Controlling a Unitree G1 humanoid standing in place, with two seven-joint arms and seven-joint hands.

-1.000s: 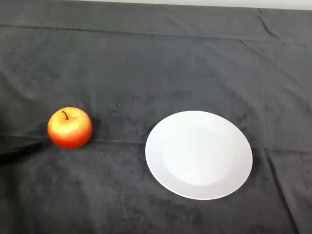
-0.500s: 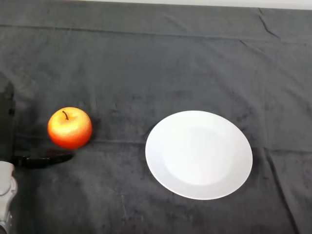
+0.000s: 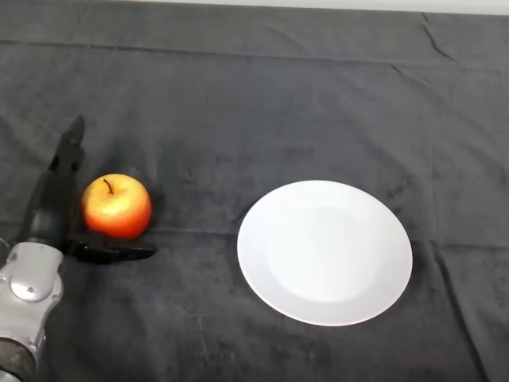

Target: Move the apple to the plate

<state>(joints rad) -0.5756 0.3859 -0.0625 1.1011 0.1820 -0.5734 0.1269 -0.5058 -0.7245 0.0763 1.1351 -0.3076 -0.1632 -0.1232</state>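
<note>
Reaching to grasp: the hand, fingers spread apart, flanks the apple; next clamp, then carry toward the plate at three o'clock.

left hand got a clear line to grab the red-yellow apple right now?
Probably yes. The black left hand is open and already flanks the red-and-yellow apple: fingers along its left side, thumb under its near edge. Nothing lies between them on the dark cloth; the white round plate sits well to the right.
</note>
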